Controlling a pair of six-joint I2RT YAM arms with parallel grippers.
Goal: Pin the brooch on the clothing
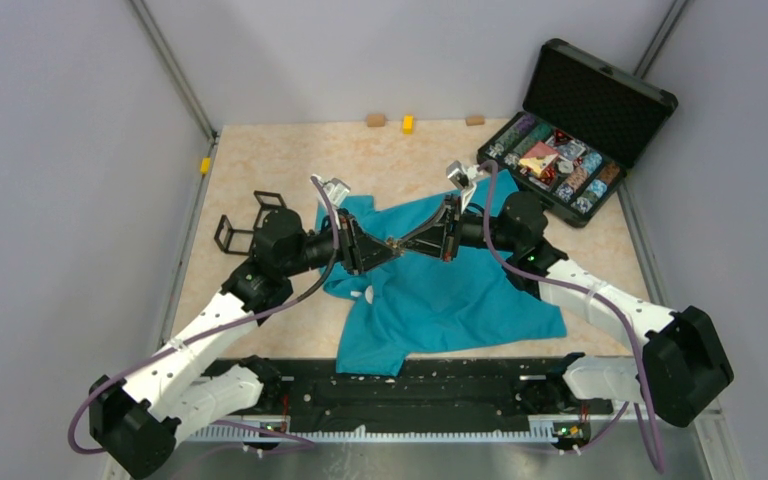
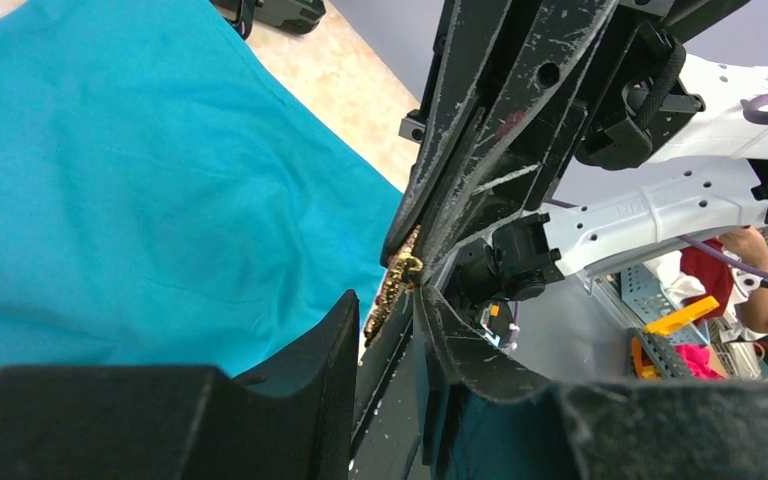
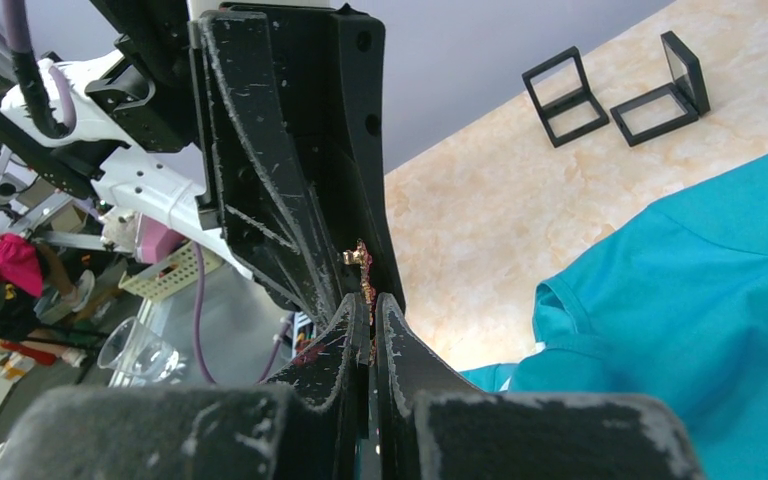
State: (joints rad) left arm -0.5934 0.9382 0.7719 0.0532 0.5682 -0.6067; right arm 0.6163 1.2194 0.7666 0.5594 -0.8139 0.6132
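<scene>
The clothing (image 1: 440,290), a teal T-shirt, lies spread on the table's middle; it also shows in the wrist views (image 2: 130,190) (image 3: 700,300). Above its upper part my two grippers meet tip to tip. My right gripper (image 1: 412,240) (image 3: 371,303) is shut on the brooch (image 1: 396,243) (image 3: 364,272), a tiny pink-red and gold piece sticking out past its tips. My left gripper (image 1: 384,247) (image 2: 385,300) stands open around the brooch (image 2: 396,282), its fingers (image 2: 325,350) either side of it, with a gap showing on the shirt side.
An open black case (image 1: 600,100) of multicoloured trinkets stands at the back right. Two small black frames (image 1: 235,235) (image 3: 565,95) stand left of the shirt. Small wooden and yellow blocks (image 1: 408,123) line the back edge; another yellow block (image 1: 205,165) sits at the left edge.
</scene>
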